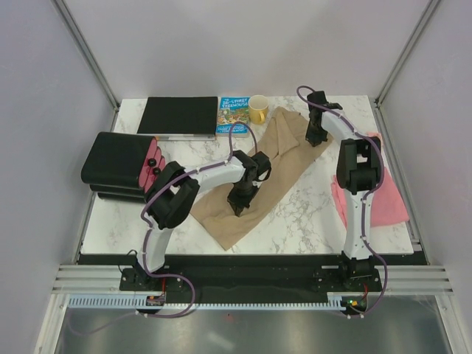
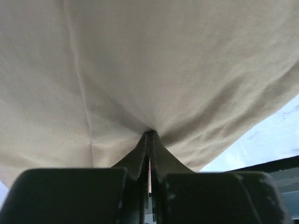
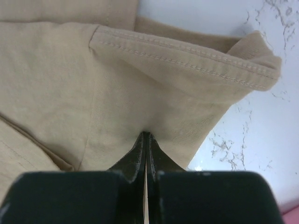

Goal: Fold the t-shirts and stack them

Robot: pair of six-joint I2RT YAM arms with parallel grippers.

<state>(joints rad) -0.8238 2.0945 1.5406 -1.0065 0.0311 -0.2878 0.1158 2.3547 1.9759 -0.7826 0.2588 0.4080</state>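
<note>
Tan shirt [image 1: 280, 153] lies diagonally, near-left to far-right. We see the left gripper [image 2: 149, 136] clamped on its near half, right gripper [image 3: 146, 136] on its far part.

left claw [image 1: 237, 209] and right claw [image 1: 316, 139] clamped tight

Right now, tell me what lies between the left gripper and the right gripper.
In the top view, the tan cloth short-sleeved t-shirt spans that stretch diagonally; the left gripper and right gripper are each shut on it.
</note>
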